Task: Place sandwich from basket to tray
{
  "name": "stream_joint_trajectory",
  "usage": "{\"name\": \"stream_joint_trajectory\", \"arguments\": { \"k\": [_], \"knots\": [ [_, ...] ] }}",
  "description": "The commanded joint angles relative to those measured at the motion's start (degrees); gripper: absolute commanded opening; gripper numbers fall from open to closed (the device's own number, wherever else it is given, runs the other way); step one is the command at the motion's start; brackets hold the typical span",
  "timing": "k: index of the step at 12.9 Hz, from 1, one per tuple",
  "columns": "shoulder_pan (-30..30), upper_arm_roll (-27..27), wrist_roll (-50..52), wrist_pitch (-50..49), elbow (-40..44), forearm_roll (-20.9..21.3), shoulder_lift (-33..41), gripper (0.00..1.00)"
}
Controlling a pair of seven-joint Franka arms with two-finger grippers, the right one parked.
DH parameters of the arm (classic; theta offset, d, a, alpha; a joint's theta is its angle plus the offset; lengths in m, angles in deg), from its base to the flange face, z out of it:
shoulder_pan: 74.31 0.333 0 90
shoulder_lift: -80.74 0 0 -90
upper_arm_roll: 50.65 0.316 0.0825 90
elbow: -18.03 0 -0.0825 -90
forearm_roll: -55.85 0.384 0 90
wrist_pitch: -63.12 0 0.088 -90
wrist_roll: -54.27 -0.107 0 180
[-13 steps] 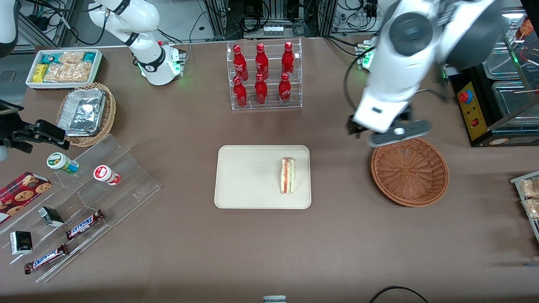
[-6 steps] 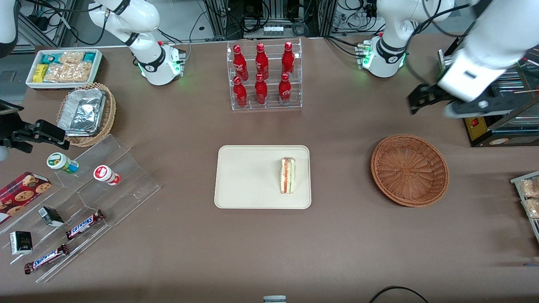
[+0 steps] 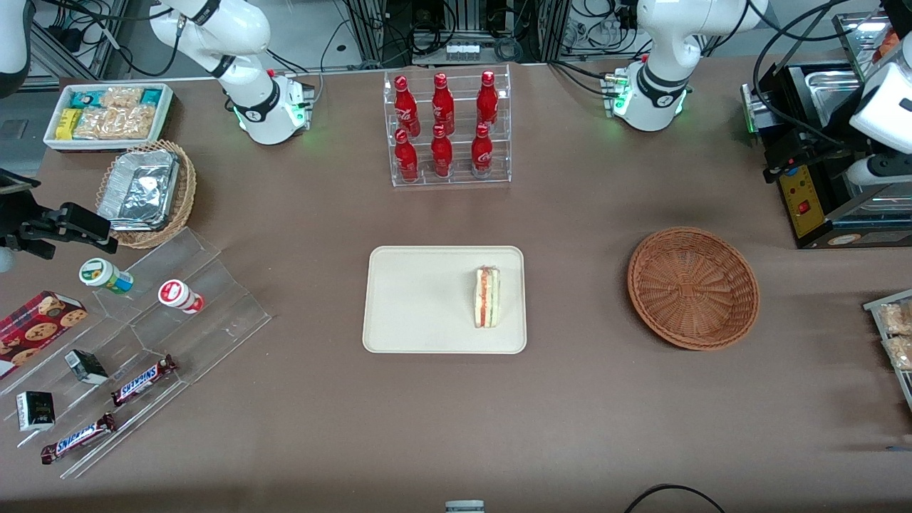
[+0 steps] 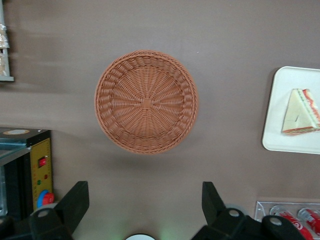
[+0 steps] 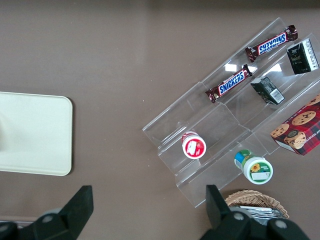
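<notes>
End effector [image 4: 142, 207] spread wide, now withdrawn high above basket [image 3: 692, 287], sandwich [image 3: 487, 297] resting unmoved on tray [image 3: 420, 299]

Open tabletop between tray and basket, claw high at the working arm's end

The claw [image 4: 145, 210], fingers spread wide with nothing between them, hangs above the basket; the basket [image 3: 692, 287] holds nothing and stands well apart from the tray [image 3: 420, 299], where the sandwich [image 3: 487, 296] lies a little in from the edge nearest it. The rack of 6 red bottles [image 3: 446, 128] stands farther from the front camera, and a black machine [image 3: 812, 178] crowds the working arm's end
</notes>
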Motion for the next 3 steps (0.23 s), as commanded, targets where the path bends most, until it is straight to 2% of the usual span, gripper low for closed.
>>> {"name": "stream_joint_trajectory", "arguments": {
  "k": [1,3],
  "knots": [
    [1.37,-2.33,-0.53,-1.02,3.19,-1.46,-1.89,1.0],
    [0.93,-4.09,-0.09,-1.28,3.19,-0.67,-1.81,1.0]
  ]
}}
